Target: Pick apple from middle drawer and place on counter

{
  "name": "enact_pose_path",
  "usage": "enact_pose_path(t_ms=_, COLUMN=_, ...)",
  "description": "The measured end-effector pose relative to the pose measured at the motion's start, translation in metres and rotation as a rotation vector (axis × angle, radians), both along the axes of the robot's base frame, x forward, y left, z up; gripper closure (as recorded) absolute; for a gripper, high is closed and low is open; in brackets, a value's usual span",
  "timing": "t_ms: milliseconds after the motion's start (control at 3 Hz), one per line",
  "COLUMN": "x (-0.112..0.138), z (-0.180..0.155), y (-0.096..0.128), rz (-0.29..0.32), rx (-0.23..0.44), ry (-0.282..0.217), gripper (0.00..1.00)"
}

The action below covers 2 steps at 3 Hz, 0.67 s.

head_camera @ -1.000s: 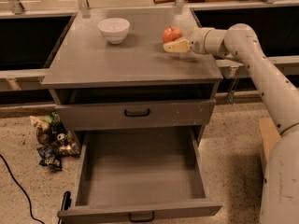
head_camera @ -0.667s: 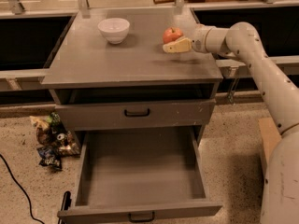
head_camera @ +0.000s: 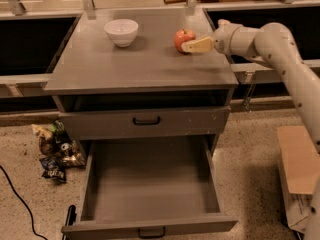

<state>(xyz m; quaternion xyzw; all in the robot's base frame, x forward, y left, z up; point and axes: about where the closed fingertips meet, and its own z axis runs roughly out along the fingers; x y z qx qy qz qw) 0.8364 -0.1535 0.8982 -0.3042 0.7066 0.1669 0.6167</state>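
One apple (head_camera: 183,38), one bowl (head_camera: 121,31) on counter (head_camera: 130,69); jaws at apple.

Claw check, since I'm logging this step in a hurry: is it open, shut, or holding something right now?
Claw: open; it is right at the apple, over the far right part of the counter.

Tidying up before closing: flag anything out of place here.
Crumpled snack packets lie strewn on the floor left of the open middle drawer. The pincer sits by the apple on the counter.
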Motion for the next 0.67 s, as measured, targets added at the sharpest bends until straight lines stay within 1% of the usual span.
enact_pose_path(t_ms=333, x=-0.019, z=0.027, y=-0.022, rz=-0.032, rx=-0.011, ry=-0.033, gripper=0.00)
enact_pose_path(t_ms=667, x=-0.036, z=0.057, y=-0.037, rz=-0.063, rx=-0.068, ry=-0.051, gripper=0.00)
